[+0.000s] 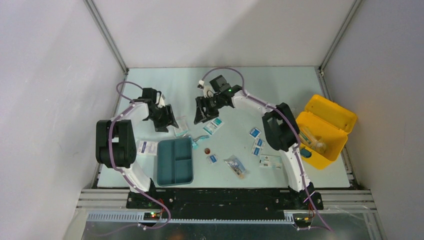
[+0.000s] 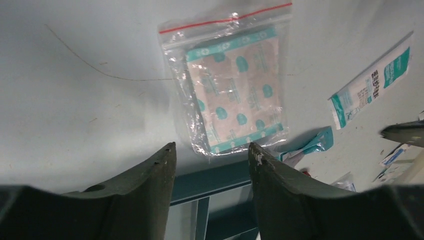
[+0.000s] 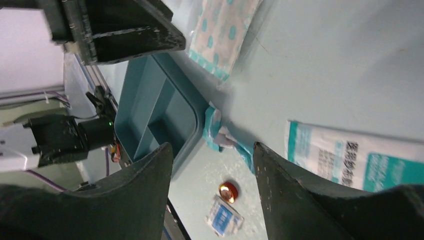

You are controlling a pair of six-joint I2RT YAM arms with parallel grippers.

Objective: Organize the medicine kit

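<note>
The yellow medicine kit (image 1: 324, 129) stands open at the table's right edge with some items inside. A dark-teal divided tray (image 1: 175, 161) lies at the front left and also shows in both wrist views (image 2: 215, 181) (image 3: 150, 107). My left gripper (image 1: 167, 124) (image 2: 212, 149) is open and empty, just above a clear zip bag of plasters (image 2: 231, 87) (image 1: 181, 127). My right gripper (image 1: 204, 116) (image 3: 214, 147) is open and empty above a crumpled teal wrapper (image 3: 220, 135), next to a white-and-teal packet (image 3: 350, 155) (image 1: 213, 126).
Several small white-and-blue packets (image 1: 257, 141) lie mid-right, one (image 1: 212, 158) beside a small red round thing (image 1: 207, 150) (image 3: 228, 190). A clear bag (image 1: 235, 166) lies at the front, a flat packet (image 1: 270, 161) near the right arm, another packet (image 1: 146, 147) left of the tray.
</note>
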